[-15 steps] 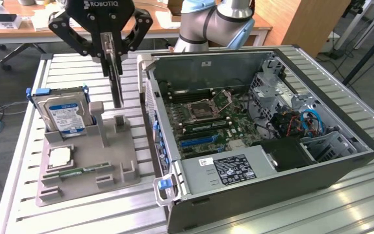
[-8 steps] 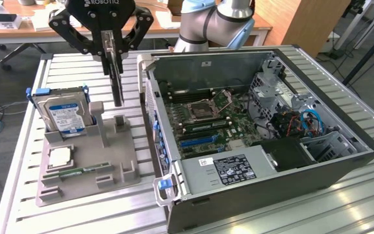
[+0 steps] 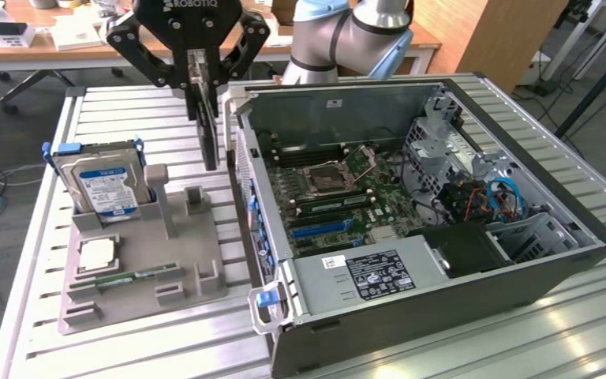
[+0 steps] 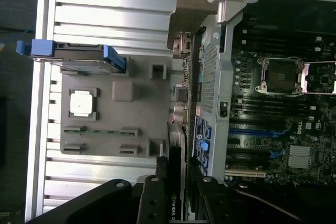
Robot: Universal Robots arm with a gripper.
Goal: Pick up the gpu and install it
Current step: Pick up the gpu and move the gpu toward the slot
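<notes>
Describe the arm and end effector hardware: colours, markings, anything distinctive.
The end effector is matte black, with white ROBOTIQ lettering across its body and jointed linkage fingers studded with round pivot pins. The arm is smooth silver-grey tubing with a pale blue joint cap.

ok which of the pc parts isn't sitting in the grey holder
The thin dark circuit card, hanging edge-down in the black tool. The silver hard drive, square processor chip and green memory stick sit in the grey holder.
</notes>
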